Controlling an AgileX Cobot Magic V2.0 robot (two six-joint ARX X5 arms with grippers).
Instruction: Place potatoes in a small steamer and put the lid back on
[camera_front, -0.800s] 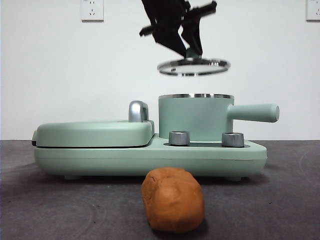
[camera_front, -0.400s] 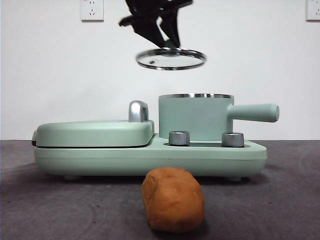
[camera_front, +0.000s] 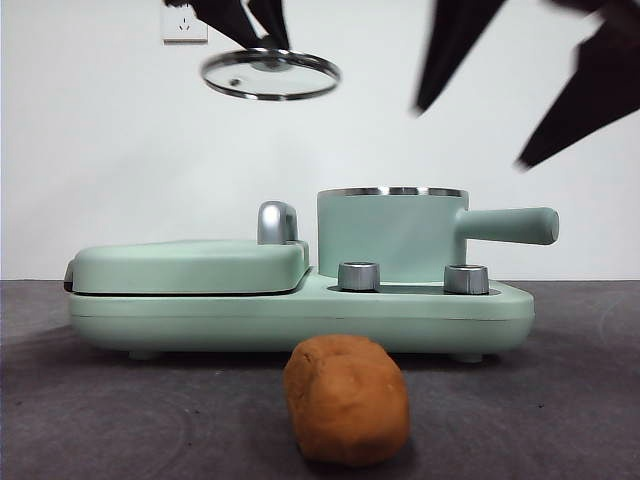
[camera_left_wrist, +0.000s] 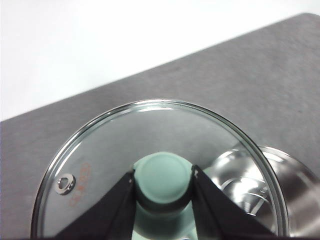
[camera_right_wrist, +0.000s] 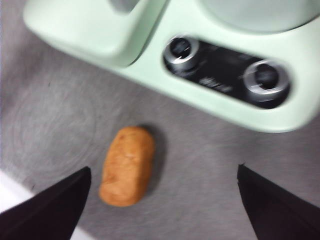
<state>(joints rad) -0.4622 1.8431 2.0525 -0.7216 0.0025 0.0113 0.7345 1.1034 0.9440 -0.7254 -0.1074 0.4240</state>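
1. Potato: lumpy, oblong, orange-brown, matte; lying on the dark table just in front of the mint-green cooker base, untouched.
2. Small steamer: mint-green, chrome-rimmed, uncovered, straight handle to one side.
3. Lid: glass disc, chrome rim, steam hole; faint reddish print near the hole, unreadable.
4. Left gripper: clamped on the lid's green knob, held high above the flat griddle cover, off to the side of the steamer.
5. Right gripper: jaws spread wide, well above the potato, which lies nearer one jaw than the other.
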